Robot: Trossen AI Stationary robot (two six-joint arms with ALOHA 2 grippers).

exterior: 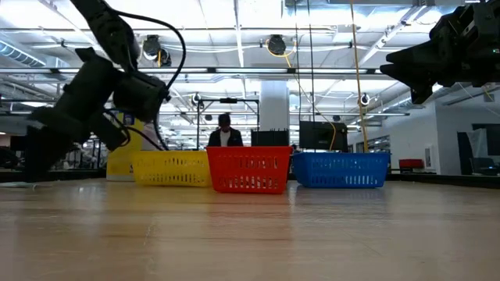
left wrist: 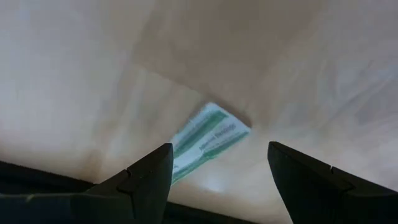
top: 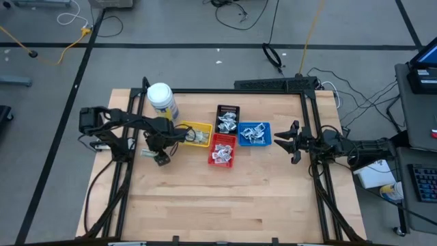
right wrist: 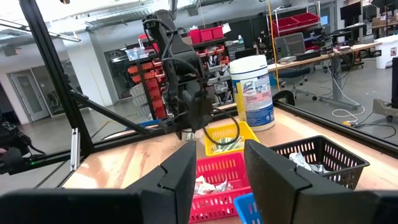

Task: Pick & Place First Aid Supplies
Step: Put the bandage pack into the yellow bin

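Left wrist view: the left gripper points down at the wooden table with its two dark fingers spread wide and nothing between them. A single elongated green-and-white packet lies flat on the wood just ahead of the gap. Its near end sits between the fingertips; its far end extends beyond them. The packet's long axis runs obliquely to the line joining the two fingers, neither across it nor along it. A closing move would probably catch the wrapper on a slant unless the wrist is turned first.

In the high view the left gripper is beside the yellow tray, on the side away from the red tray. The pale packet appears to lie at the gripper's outer side, though it is too small there to be certain.

The right gripper waits near the blue tray, well apart from the packet, half open and holding nothing. The left arm is clearly the nearer one. The black tray and the white wipes canister stand behind the coloured trays.
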